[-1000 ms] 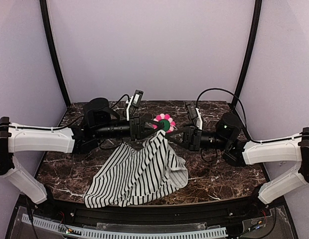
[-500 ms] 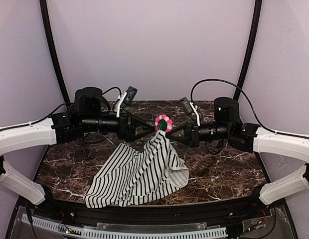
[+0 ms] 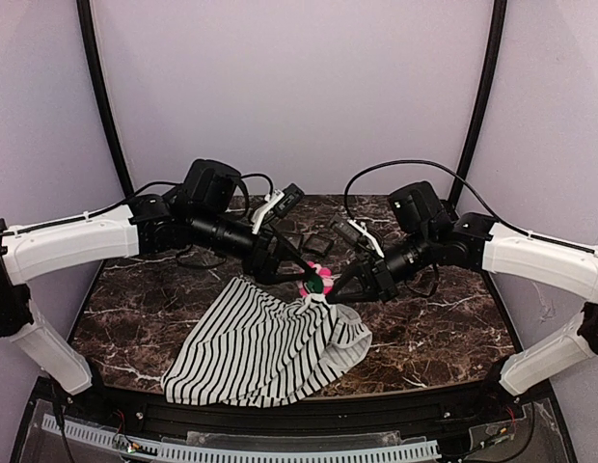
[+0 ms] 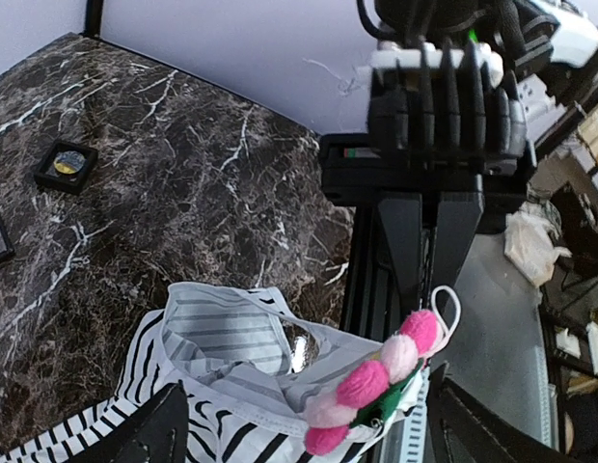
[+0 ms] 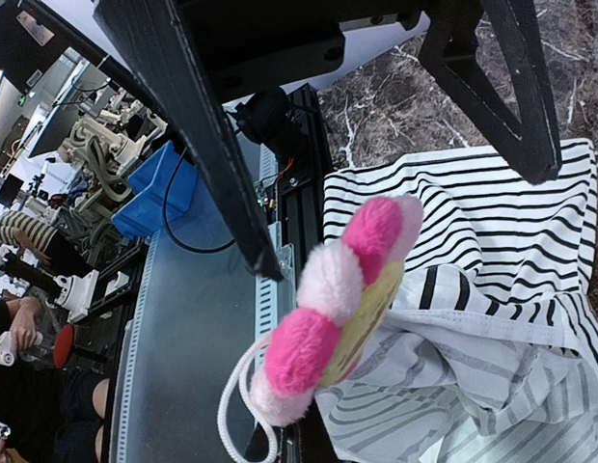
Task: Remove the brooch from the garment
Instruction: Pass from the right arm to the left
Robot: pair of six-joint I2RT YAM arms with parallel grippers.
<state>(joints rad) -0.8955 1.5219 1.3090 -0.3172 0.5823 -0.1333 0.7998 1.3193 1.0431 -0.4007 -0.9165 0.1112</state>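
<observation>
The brooch [image 3: 319,282], a ring of pink and white fluffy petals, hangs just above the table. The striped garment [image 3: 270,338] is still pinned to it and trails down onto the marble. My right gripper [image 3: 336,289] comes in from the right and is shut on the brooch [image 5: 328,309]. Its own fingertips are hidden in the right wrist view. My left gripper [image 3: 301,270] stands open just left of the brooch [image 4: 376,381], with the brooch and bunched cloth [image 4: 222,347] between its spread fingers [image 4: 154,434] but untouched.
Small black square frames [image 3: 318,243] lie on the marble table [image 3: 434,338] behind the grippers. One of them [image 4: 67,165] shows in the left wrist view. Black enclosure posts [image 3: 101,96] stand at the back corners. The table's front rail [image 3: 280,410] runs below the garment.
My left gripper has opened and let go. Both grippers have dropped lower and nearer, and more of the garment now rests on the table.
</observation>
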